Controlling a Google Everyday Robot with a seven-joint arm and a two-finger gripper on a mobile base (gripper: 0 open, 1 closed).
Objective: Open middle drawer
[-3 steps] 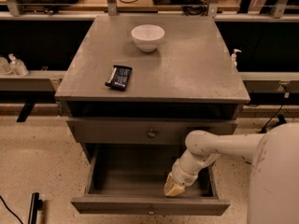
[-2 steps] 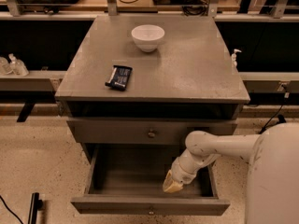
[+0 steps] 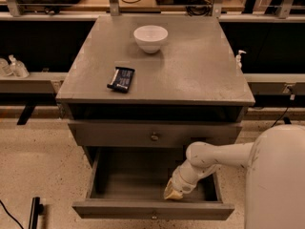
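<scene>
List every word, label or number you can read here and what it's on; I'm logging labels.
No text is readable.
Dark packet on the cabinet top: pale print, too blurred to read.
White bowl: no marking seen.
Gripper, inside the open drawer: no label seen.

The gripper (image 3: 173, 193) has crept a touch to the left and nearer the front wall inside the open middle drawer (image 3: 114, 210). The arm (image 3: 209, 157) has sunk slightly with it.
</scene>
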